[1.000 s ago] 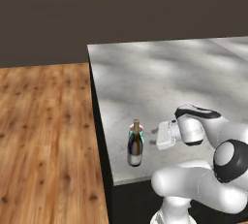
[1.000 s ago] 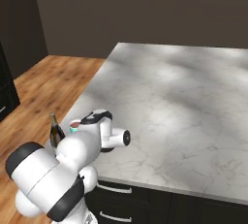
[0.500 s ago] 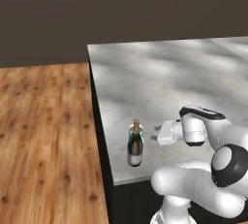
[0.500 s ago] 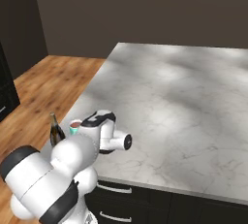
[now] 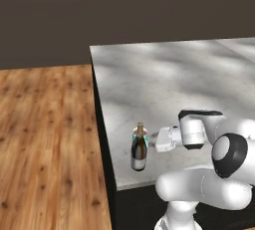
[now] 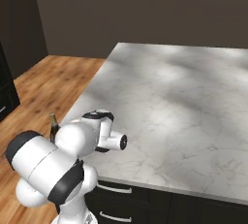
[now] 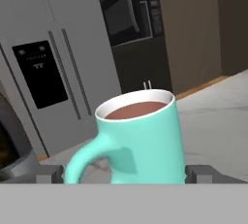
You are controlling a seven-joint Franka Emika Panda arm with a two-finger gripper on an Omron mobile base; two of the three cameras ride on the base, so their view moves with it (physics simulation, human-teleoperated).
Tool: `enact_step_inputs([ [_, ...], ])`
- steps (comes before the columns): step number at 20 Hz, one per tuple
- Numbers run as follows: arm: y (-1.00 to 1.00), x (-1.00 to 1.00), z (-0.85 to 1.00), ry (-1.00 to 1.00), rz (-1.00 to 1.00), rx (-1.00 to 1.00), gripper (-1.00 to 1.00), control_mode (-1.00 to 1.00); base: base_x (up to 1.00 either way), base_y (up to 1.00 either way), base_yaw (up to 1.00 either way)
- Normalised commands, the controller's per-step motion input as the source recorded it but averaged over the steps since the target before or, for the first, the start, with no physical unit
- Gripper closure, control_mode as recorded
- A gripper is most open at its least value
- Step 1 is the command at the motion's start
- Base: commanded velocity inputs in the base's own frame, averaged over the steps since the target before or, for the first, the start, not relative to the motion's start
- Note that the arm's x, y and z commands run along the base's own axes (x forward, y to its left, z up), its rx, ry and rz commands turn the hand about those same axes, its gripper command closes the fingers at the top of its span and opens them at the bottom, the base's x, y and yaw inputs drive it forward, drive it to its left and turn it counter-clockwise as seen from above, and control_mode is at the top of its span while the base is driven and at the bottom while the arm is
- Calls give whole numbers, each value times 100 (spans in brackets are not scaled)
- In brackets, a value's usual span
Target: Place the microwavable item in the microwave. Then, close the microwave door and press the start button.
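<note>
Mug (image 7: 140, 140): one, between open pincer (image 7: 125, 173) tips; one bottle (image 5: 139, 147).

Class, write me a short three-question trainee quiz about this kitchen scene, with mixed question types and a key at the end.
1. True or false: the hand has closed on the teal mug.
2. What fills the mug?
3. The wine bottle stands: (a) near the marble counter edge, (b) on the wood floor, (c) inside the microwave.

Key: 1 false, its fingers stand wide on either side; 2 brown liquid; 3 a.
</note>
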Motion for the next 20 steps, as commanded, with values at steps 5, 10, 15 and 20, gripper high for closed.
enact_step_inputs([
  [5, 13, -28, -2, 0, 4, 5, -100, -100, 0, 0, 0],
  [10, 12, -3, 0, 0, -1, 2, -100, -100, 0, 0, 0],
  [15, 11, 0, 0, 0, -6, 0, -100, -100, 0, 0, 0],
  [20, 10, 0, -2, 0, -7, 1, -100, -100, 0, 0, 0],
])
